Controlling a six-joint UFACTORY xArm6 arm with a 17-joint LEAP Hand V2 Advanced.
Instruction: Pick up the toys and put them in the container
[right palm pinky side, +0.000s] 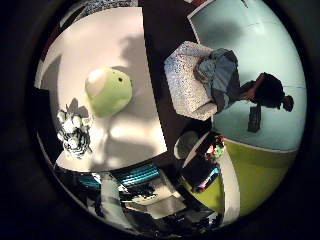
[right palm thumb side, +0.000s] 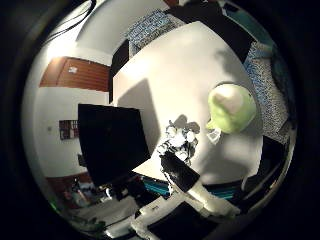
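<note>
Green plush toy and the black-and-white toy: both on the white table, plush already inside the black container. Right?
Not quite. The green plush toy is not in the black container; it lies on the bare white table, apart from the container, as the thumb side palm view shows. The black-and-white toy does lie on the table, beside the container.

The hand (right palm thumb side: 187, 182) (one finger showing) reaches out straight.
</note>
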